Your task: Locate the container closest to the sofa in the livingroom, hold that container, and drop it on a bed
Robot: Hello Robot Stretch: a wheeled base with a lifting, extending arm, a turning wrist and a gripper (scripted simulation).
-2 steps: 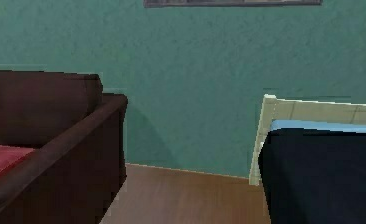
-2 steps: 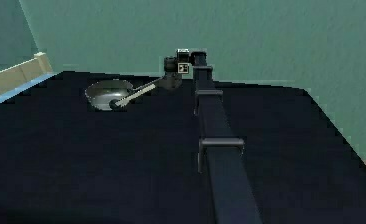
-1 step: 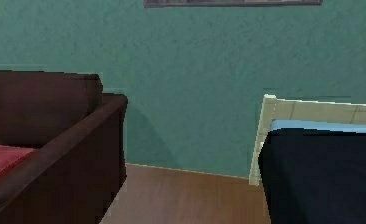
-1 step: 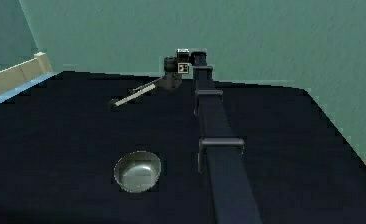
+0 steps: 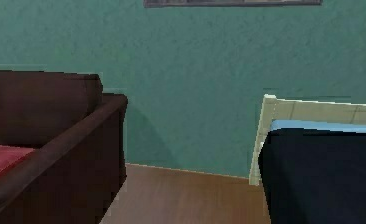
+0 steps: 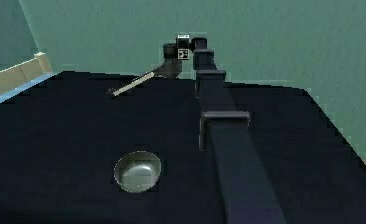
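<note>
In the forward view, the brown sofa (image 5: 61,140) fills the lower left. The left and bottom edges cut it off, so only one armrest and part of the back show. A red cushion (image 5: 6,160) on its seat is clipped at the corner. At the top edge, a framed picture (image 5: 231,3) on the teal wall (image 5: 191,90) shows just its lower strip, and what it depicts cannot be made out. At the lower right stands the bed (image 5: 263,130), with a pale blue sheet and dark top, running off the right and bottom edges.

In the arm side view, a bit of cream bed frame (image 6: 21,72) peeks in at the upper left. The dark cover (image 6: 51,140) spreads across most of the frame. The container (image 6: 138,171), a round grey metal bowl, rests upright on it at lower centre-left, well apart from the gripper (image 6: 118,92) at upper centre. The gripper's thin fingers slant down-left over bare cover, and it holds nothing. To the right, the arm (image 6: 231,150) rises from the bottom edge, hiding the cover behind it. The black marks on its white squares (image 6: 181,50) are too small to read.
</note>
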